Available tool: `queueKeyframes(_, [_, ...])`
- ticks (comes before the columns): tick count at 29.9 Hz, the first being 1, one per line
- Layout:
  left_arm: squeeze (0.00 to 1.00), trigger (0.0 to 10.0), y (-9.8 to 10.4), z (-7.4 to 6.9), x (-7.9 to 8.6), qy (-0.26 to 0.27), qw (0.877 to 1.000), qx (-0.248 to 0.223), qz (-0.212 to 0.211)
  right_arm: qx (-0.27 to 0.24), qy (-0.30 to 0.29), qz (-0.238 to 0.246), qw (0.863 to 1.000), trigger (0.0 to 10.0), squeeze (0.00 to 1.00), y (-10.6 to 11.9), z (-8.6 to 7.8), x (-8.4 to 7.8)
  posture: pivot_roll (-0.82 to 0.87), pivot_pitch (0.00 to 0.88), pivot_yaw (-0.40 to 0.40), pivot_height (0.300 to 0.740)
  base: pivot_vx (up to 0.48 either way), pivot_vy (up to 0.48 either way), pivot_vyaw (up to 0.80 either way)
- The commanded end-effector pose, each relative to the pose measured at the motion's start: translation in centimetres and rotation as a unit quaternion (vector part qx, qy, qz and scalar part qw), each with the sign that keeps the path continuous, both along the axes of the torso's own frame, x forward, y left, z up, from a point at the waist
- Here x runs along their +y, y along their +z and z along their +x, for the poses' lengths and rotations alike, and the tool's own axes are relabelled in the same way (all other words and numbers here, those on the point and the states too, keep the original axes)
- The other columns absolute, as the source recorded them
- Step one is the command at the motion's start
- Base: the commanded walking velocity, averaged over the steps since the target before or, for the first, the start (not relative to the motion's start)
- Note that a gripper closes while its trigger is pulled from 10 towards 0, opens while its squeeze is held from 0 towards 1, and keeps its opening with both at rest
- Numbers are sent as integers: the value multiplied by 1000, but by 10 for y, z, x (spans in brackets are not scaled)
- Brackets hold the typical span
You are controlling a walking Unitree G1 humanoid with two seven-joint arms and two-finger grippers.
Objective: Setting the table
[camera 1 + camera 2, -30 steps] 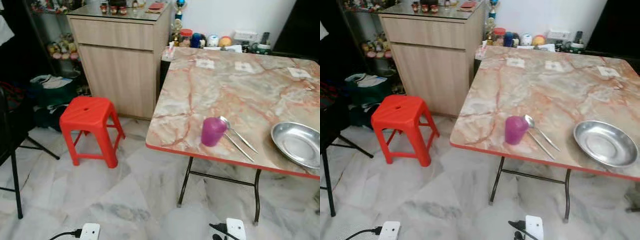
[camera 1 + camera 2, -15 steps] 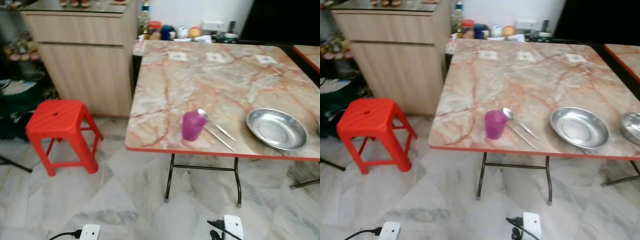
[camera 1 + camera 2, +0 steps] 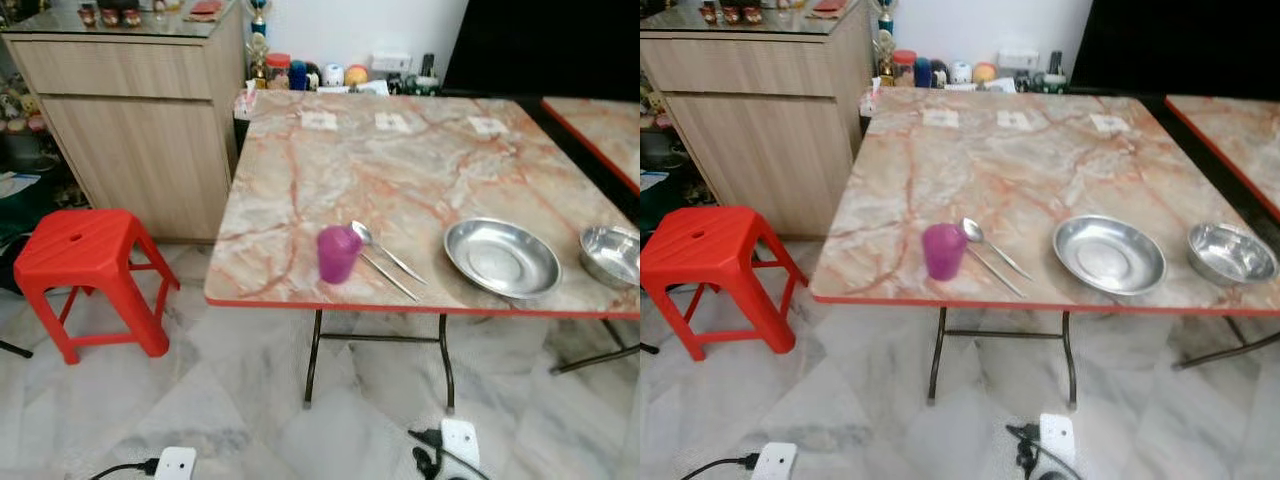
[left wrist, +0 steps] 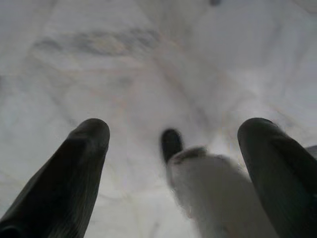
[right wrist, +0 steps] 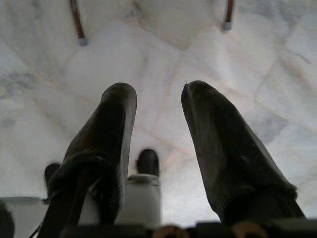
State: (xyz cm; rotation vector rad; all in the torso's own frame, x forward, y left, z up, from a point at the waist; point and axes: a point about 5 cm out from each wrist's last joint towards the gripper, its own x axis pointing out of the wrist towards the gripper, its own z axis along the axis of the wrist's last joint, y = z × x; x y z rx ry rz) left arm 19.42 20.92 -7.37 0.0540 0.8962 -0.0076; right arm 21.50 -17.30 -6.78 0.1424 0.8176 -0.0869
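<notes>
The marble-patterned bench (image 3: pixel 330 170) is being viewed from a little way off, with both arms hanging low over the floor. The left pincer (image 4: pixel 173 148) is being held wide apart and empty above the tiles; the right pincer (image 5: pixel 158 129) is being held at a narrower gap, also empty.

On the bench, the purple cup (image 3: pixel 338 253) is standing close to the front edge, with a spoon (image 3: pixel 385 252) and a thin utensil (image 3: pixel 388 277) lying just beside it. A steel plate (image 3: pixel 501 257) is resting to the right, and a steel bowl (image 3: pixel 611 254) further right.

Several risks are being judged here. The cup is sitting near the rim — a careless reach could be pushing it off. White boxes and cables on the robot's own arms are hanging above the floor, so the bench edge could be catching them. The red stool (image 3: pixel 85 260) at the left could be bumped in passing.
</notes>
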Motion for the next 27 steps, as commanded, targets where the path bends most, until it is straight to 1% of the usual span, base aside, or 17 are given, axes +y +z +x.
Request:
queueKeyframes(1, [0,10000,-3,-8,5,10,1000,14,1,-17,-1,3,1000,10000,0,3,5,2,45,77,-57,740,0,0,0])
queueKeyframes(7, [0,10000,-5,-10,3,10,1000,16,-1,-64,-7,3,998,10000,0,16,22,2,41,79,-62,740,0,0,0])
queueKeyframes(10, [0,10000,-5,-11,2,9,1000,18,-1,-111,-14,1,994,10000,0,28,36,-1,37,80,-67,740,0,0,0])
queueKeyframes(12, [0,10000,-6,-12,1,9,1000,19,-2,-161,-24,-2,987,10000,0,41,47,-5,35,82,-71,740,0,0,0])
queueKeyframes(16, [0,10000,-7,-13,0,9,1000,19,-3,-186,-27,-5,982,10000,0,46,50,-8,31,79,-76,740,0,0,0])
queueKeyframes(17, [0,10000,-7,-14,0,9,1000,20,-4,-206,-24,-10,978,10000,0,49,50,-10,31,77,-78,740,0,0,0])
queueKeyframes(22, [0,10000,-8,-15,-2,8,1000,21,-5,-241,-30,-22,970,10000,0,53,45,-17,23,70,-77,740,0,0,0])
queueKeyframes(23, [0,10000,-8,-15,-2,7,1000,21,-5,-260,-35,-24,965,10000,0,57,44,-19,16,67,-77,740,0,0,0])
queueKeyframes(26, [0,10000,-9,-16,-3,5,1000,22,-5,-290,-24,-38,956,10000,0,64,45,-20,14,61,-77,740,0,0,0])
queueKeyframes(27, [0,10000,-9,-16,-4,5,1000,22,-5,-313,-24,-43,949,10000,0,71,46,-20,15,54,-78,740,0,0,0])
